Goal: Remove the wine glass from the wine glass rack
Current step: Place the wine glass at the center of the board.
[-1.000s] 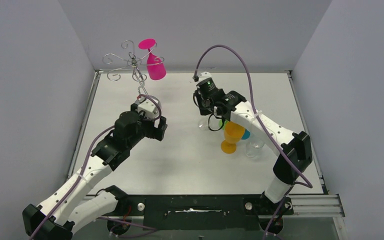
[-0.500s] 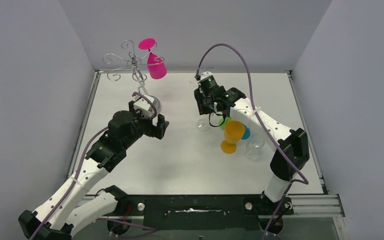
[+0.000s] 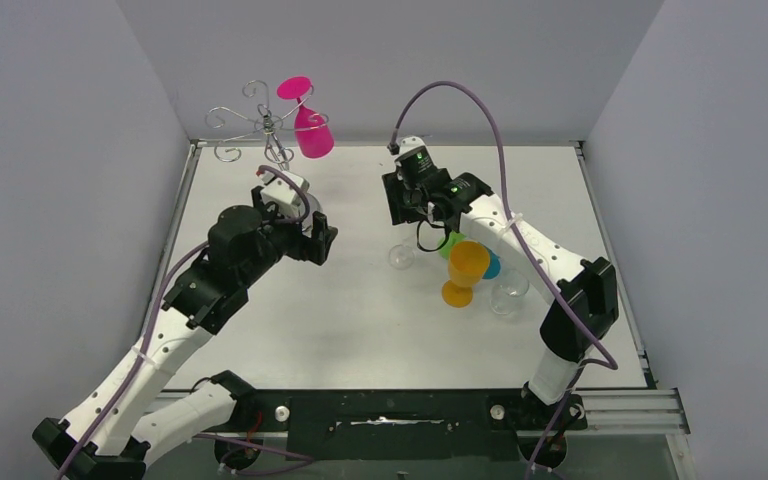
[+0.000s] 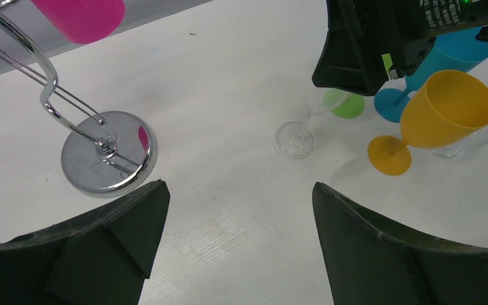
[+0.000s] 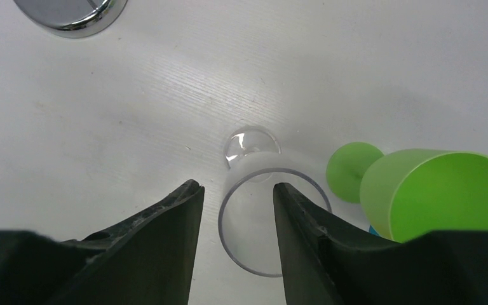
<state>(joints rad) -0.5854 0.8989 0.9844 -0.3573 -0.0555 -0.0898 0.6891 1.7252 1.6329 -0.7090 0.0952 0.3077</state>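
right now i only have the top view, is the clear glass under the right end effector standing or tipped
observer: Standing. The right wrist view looks down into the clear glass, its foot on the table; the right end effector has its jaws apart above the rim.
operator: whats the green bit behind that arm
observer: A green glass, upright just beside the clear one.
operator: left end effector holding anything
observer: No. The left end effector is open and empty, near the rack base.
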